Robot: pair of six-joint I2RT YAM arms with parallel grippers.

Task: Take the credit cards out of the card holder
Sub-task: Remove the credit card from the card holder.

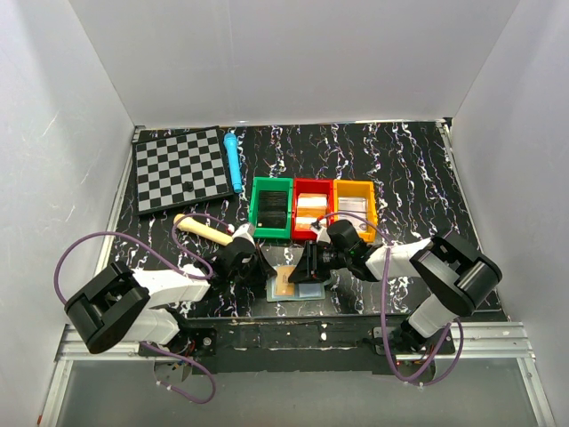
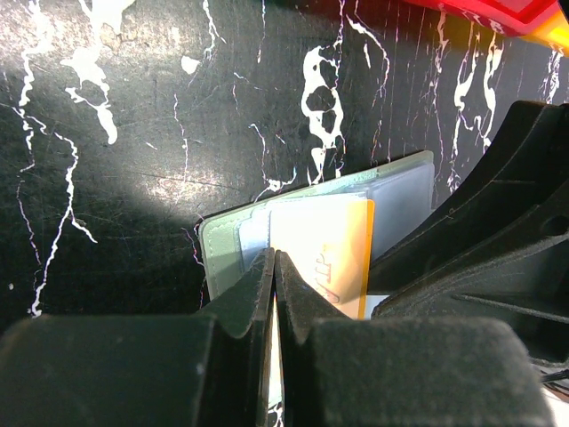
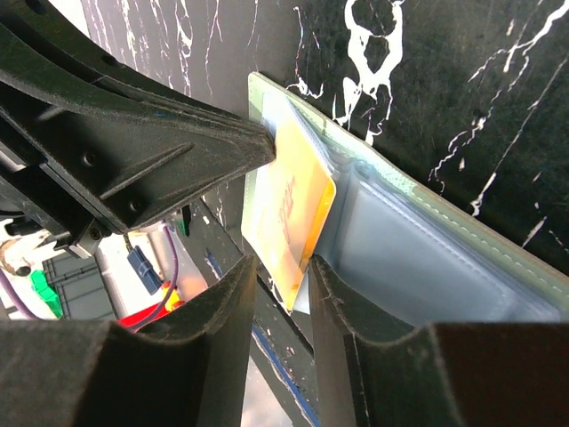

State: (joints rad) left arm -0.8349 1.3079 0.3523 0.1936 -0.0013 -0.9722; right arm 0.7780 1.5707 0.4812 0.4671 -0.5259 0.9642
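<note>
The card holder [image 1: 304,293] lies open on the black marbled table near the front edge, its pale blue panels [image 3: 418,258] facing up inside a grey-green rim [image 2: 220,245]. An orange-yellow credit card [image 3: 293,200] sticks partly out of its left pocket [image 2: 331,249]. My left gripper [image 2: 274,260] is shut, its tips pressed onto the left panel at the card's edge [image 1: 260,265]. My right gripper [image 3: 283,267] stands open, its fingers on either side of the card's free corner with a gap showing [image 1: 311,267].
Green [image 1: 272,207], red [image 1: 310,206] and orange [image 1: 354,206] bins holding cards stand in a row just behind the grippers. A chessboard [image 1: 180,169], a blue pen [image 1: 233,162] and a wooden-handled tool [image 1: 203,229] lie at the back left. White walls enclose the table.
</note>
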